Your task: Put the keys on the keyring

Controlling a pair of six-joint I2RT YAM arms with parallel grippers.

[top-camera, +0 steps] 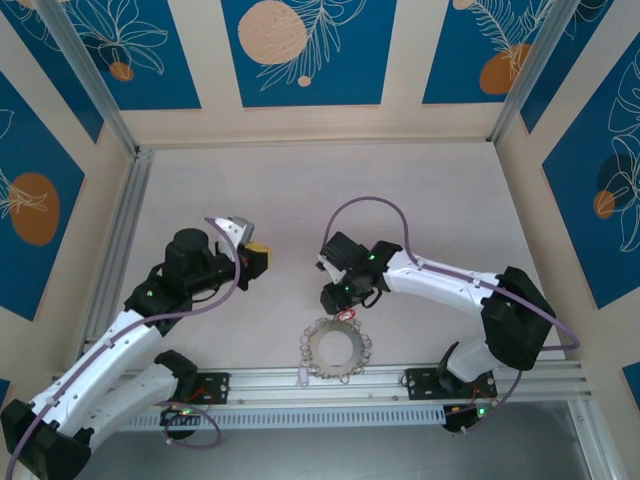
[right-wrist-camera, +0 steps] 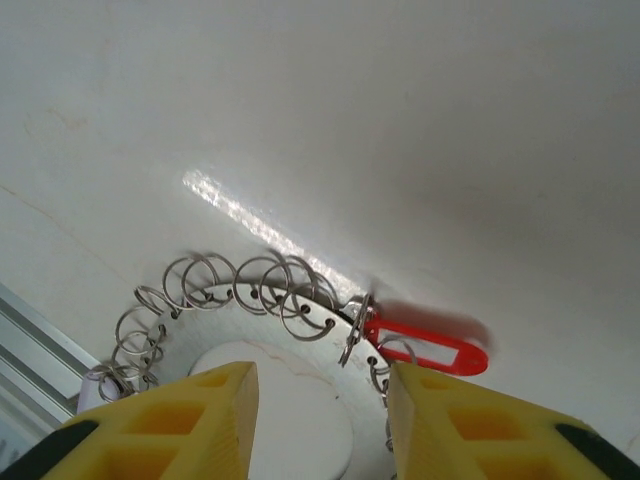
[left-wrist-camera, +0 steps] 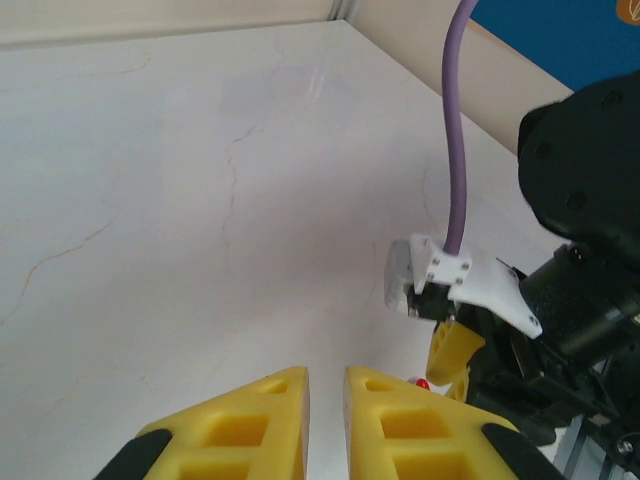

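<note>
- My left arm reaches out from the near-left corner, elbow bent, its wrist hanging over the bench point(top-camera: 300, 190) left of centre.
- My left jaws point(top-camera: 255, 258) point right. In the left wrist view they point(left-wrist-camera: 325, 385) are drawn almost together, with a thin slit between them and nothing in it.
- My right arm comes in from the near right and folds back toward the middle, its purple cable point(top-camera: 370, 205) arching above it.
- My right jaws point(top-camera: 345, 300) point down over the far edge of the keyring point(top-camera: 320, 350).
- In the right wrist view these jaws point(right-wrist-camera: 320, 375) are partly open and pinch nothing; the keyring point(right-wrist-camera: 250, 320) lies flat on the bench below the gap.
- The keyring sits near the middle, just beyond the aluminium rail point(top-camera: 400, 380), with its whitish tag point(top-camera: 300, 377) at the near-left edge.
- The keys point(right-wrist-camera: 476, 362), one red oval piece, lie flat at the ring's far edge point(top-camera: 347, 316), with one end touching a wire loop point(right-wrist-camera: 355, 325). I cannot tell whether it is threaded on.
</note>
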